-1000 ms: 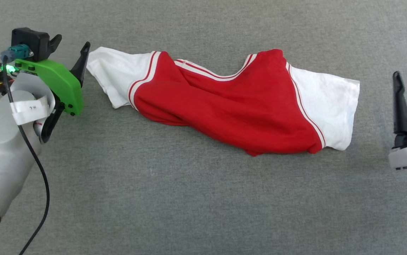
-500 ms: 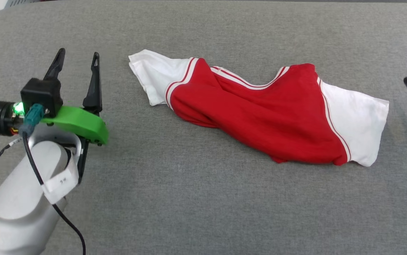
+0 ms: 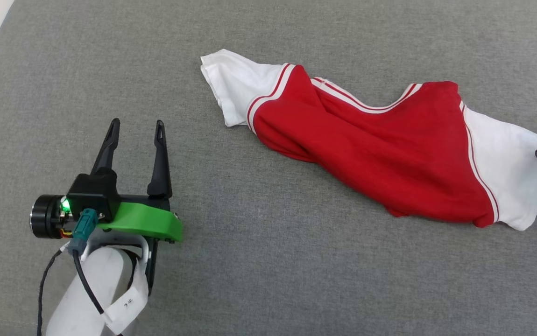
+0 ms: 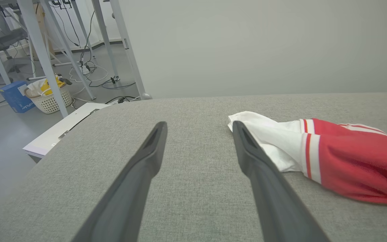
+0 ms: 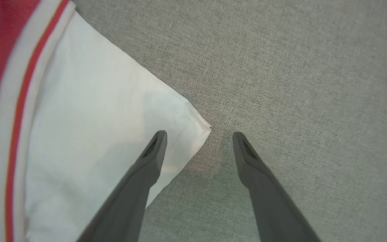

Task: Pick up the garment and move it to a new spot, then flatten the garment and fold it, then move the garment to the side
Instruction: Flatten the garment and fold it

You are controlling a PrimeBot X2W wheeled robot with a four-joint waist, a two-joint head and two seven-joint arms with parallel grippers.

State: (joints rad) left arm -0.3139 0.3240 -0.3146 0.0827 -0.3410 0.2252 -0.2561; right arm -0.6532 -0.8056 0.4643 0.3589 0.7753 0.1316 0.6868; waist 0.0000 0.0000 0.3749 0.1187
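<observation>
I judge the step in hand to be the reach for a hold at both ends, so the shirt [image 3: 371, 154] can be lifted and spread. It lies rumpled and twisted on the grey worktop [image 3: 268, 289], stretched out between my two sets of jaws.

The right jaws stand wide and empty at the corner of one white sleeve [image 5: 89, 127]. One finger [image 5: 139, 181] is over the cloth, the other is over bare worktop, and the corner sits between them. I cannot tell whether the tips touch the cloth. The left jaws are also wide and empty, well apart from the other sleeve [image 4: 264, 144], which lies ahead of them and off to their right.

To do this well, I would bring the left jaws forward and to the right until that sleeve's hem sits between them, matching the other side. Then I would go in deeper on both sides before closing, and catch both layers rather than just the top one. Thin, soft cloth probably slips, so a shallow bite on a corner could pull free. I would lift both ends level.
</observation>
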